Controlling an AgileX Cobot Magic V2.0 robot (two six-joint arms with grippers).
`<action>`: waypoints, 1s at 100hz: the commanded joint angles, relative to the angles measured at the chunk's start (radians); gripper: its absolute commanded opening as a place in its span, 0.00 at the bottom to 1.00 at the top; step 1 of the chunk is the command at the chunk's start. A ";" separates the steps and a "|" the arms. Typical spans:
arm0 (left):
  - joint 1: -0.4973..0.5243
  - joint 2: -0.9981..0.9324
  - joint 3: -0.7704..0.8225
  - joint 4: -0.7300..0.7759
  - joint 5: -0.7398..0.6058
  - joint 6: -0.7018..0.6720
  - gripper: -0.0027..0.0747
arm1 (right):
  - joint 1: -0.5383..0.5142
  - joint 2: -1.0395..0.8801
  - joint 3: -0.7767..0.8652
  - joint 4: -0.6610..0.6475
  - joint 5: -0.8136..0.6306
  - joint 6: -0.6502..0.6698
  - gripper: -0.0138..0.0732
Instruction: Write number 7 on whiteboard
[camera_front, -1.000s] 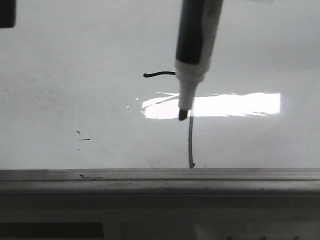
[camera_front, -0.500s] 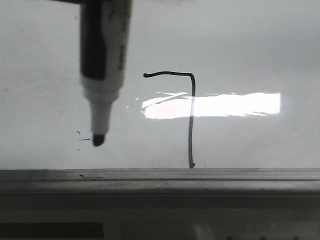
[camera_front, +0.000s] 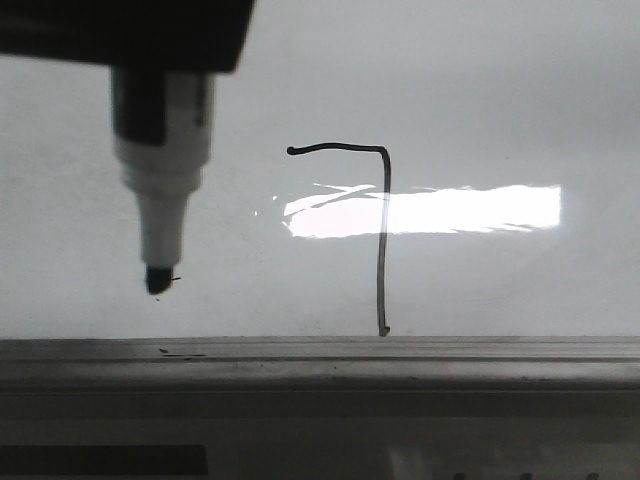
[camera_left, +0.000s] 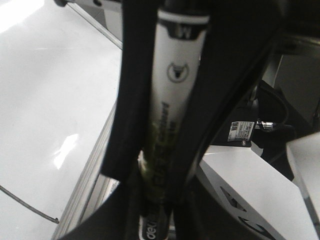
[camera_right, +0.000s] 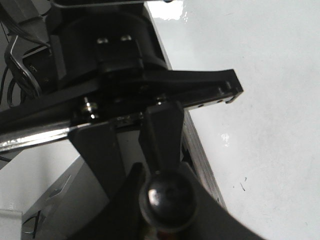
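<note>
White marker (camera_left: 172, 125) clamped between black end effector (camera_left: 165, 150) fingers, beside glossy whiteboard (camera_left: 45, 100).

Looks like a robotics lab/test cell, not a home. Big glossy whiteboard (camera_front: 480, 90) w/ grey metal edge rail (camera_front: 400, 362); just beyond that rail, white equipment housings (camera_left: 250, 185), a barcode label (camera_left: 242, 131) & loose cabling (camera_left: 272, 107).

A handwritten number 7 (camera_front: 381, 235) stands on the whiteboard (camera_front: 500, 100); the marker (camera_left: 172, 100) shows "W".
</note>
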 joint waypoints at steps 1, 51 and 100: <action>-0.003 -0.006 -0.036 -0.074 0.011 -0.024 0.01 | 0.003 -0.007 -0.034 -0.023 -0.096 -0.020 0.11; -0.003 -0.006 -0.036 -0.074 0.011 -0.024 0.01 | 0.003 -0.007 -0.034 -0.023 -0.161 -0.020 0.46; -0.003 -0.006 -0.036 -0.074 0.011 -0.024 0.01 | 0.003 -0.072 -0.034 -0.036 -0.251 -0.020 0.77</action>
